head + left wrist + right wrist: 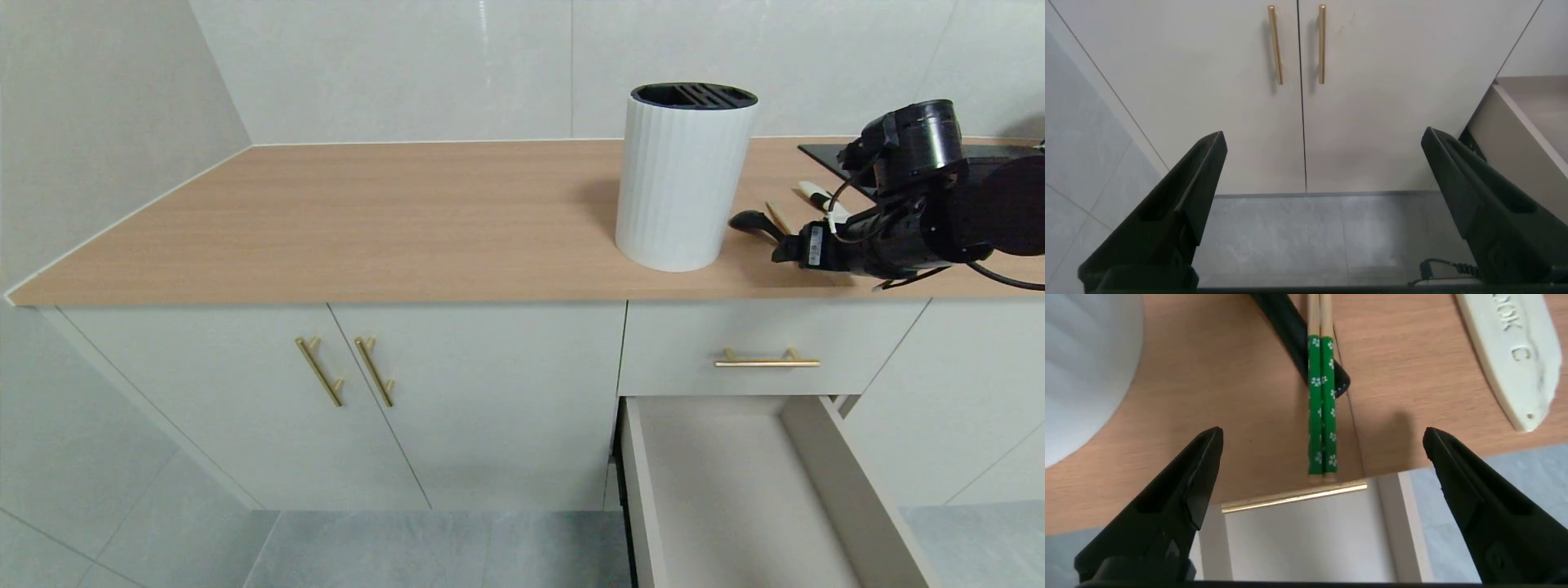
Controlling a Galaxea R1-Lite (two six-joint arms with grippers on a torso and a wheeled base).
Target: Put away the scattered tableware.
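Closest in, the left gripper (1323, 140) hangs low over the grey floor tiles (1290, 237) with its fingers spread wide and nothing between them, facing the pale cabinet doors (1372, 106) and their two upright gold handles (1275, 45). To the right of those doors, an open drawer (718, 490) stands pulled out below a shut drawer front (678, 347) that carries a horizontal gold bar handle (766, 361). Above this, the right gripper (1323, 437) hovers over the front edge of the wooden countertop (408, 220), its fingers also set wide apart and gripping nothing. Between and just beyond those fingers lie the chopsticks (1321, 400), side by side and touching, with their green patterned ends close to the counter's front edge. They lie across the handle of a black utensil (1290, 327), which runs at an angle under them on the counter. To the right of the chopsticks, apart from them, lies a white utensil (1511, 351) with raised lettering. To the left of the black utensil stands a white ribbed holder (684, 180), upright, with a black slotted top. Farther back at the right, a flat black panel (833, 159) sits in the countertop, and pale wall tiles (392, 65) rise behind it all.
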